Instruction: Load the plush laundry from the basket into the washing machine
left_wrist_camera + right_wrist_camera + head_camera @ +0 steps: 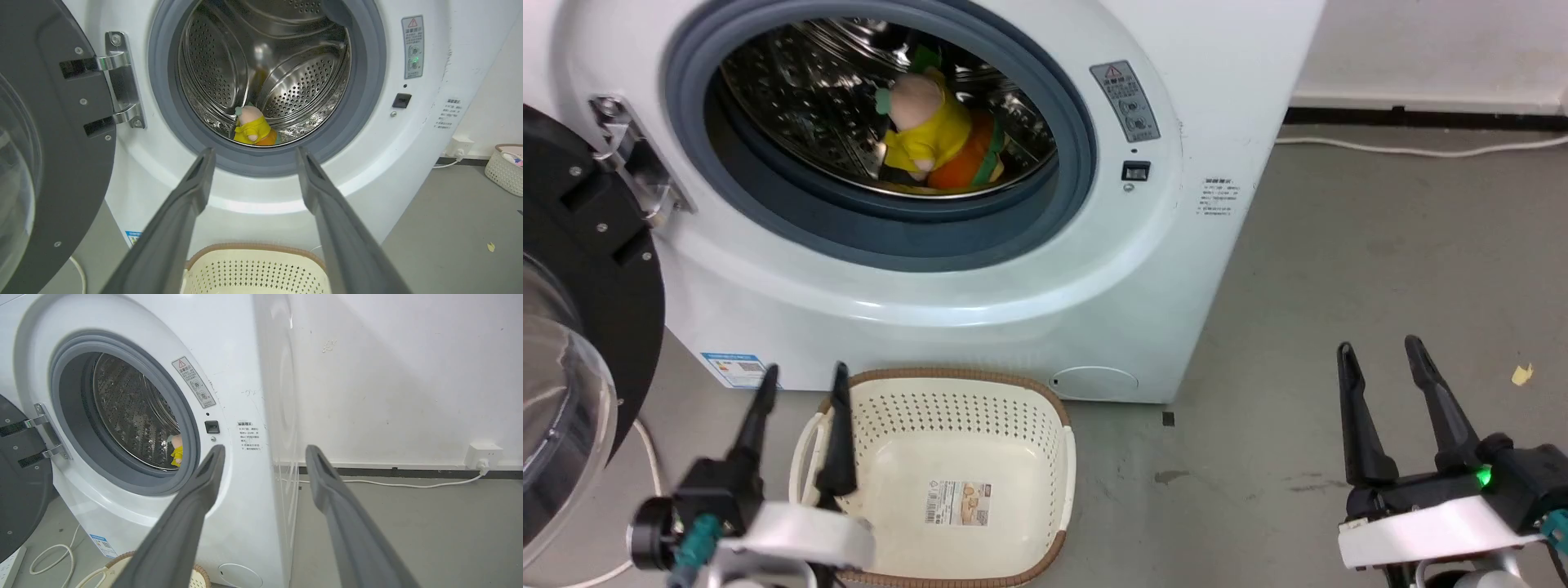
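Observation:
The pink-headed doll in a yellow shirt (925, 124) (250, 126) (177, 451) lies inside the steel drum of the white washing machine (980, 302). The black-rimmed door (580, 327) stands swung open at the left. On the floor before the washer sits the cream basket (947, 408) (253, 267), holding nothing but its paper label (958, 501). My left gripper (803, 380) (253, 157) hovers open over the basket's left rim. Off to the right, over bare floor, my right gripper (1380, 349) (265, 453) is open as well.
A white cable (1421, 149) runs along the wall base to a socket (484, 455). More cable (53, 555) lies under the door at the left. A second white basket (506, 166) stands far right by the wall. Grey floor (1339, 269) spreads right of the washer.

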`<state>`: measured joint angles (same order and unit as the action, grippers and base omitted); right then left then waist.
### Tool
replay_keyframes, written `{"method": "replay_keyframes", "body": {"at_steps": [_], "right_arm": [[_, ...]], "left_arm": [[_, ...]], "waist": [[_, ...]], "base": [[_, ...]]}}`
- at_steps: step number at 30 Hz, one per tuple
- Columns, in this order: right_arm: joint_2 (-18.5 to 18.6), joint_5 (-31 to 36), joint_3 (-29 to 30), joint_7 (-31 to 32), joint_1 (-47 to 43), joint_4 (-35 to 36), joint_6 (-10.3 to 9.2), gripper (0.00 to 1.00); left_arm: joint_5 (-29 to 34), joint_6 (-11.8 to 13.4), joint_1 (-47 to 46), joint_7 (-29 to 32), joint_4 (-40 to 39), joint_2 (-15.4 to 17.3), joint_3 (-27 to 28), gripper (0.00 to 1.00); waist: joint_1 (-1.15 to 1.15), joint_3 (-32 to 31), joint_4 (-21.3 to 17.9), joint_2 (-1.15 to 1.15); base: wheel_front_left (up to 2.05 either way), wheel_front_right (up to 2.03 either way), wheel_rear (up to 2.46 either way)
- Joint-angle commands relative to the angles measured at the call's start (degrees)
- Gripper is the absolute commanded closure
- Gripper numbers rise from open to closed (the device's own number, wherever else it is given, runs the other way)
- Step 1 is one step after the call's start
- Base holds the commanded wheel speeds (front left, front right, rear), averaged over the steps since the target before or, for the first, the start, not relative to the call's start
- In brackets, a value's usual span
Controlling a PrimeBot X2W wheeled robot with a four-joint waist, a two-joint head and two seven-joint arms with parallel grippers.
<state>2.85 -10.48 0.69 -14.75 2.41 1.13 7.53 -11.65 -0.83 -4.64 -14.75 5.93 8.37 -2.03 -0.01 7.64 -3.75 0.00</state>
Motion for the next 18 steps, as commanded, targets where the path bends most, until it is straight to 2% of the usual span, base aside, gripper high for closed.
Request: {"method": "replay_keyframes", "body": {"at_steps": [1, 6, 17, 18], "right_arm": [[0.0, 0.6, -0.1, -0.2, -0.9, -0.3, -0.04, 0.00], [0.0, 1.8, -0.8, -0.2, -2.4, -1.6, -0.04, 0.00], [0.0, 2.7, -1.4, -0.3, -3.3, -3.3, -0.04, 0.00], [0.0, 2.7, -1.4, 0.0, -2.6, -3.0, 0.00, 1.00]], "left_arm": [[0.5, 0.2, 1.0, -0.2, -1.0, -0.8, 0.2, 0.00], [2.6, 0.3, 4.0, -0.2, -1.1, -2.3, -0.4, 0.00], [5.3, -0.4, 3.9, -0.2, -0.1, -3.1, -0.4, 0.00], [5.0, -0.3, 3.6, 0.1, -0.2, -3.0, -0.6, 1.00]], "waist": [[0.01, -0.4, 0.3, 0.00], [0.01, -1.1, 0.7, 0.00], [0.01, -1.3, 1.8, 0.00], [0.01, -1.3, 1.8, 0.00]], "base": [[0.00, 0.00, 0.00], [0.00, 0.00, 0.00], [0.00, 0.00, 0.00], [0.00, 0.00, 0.00]]}}
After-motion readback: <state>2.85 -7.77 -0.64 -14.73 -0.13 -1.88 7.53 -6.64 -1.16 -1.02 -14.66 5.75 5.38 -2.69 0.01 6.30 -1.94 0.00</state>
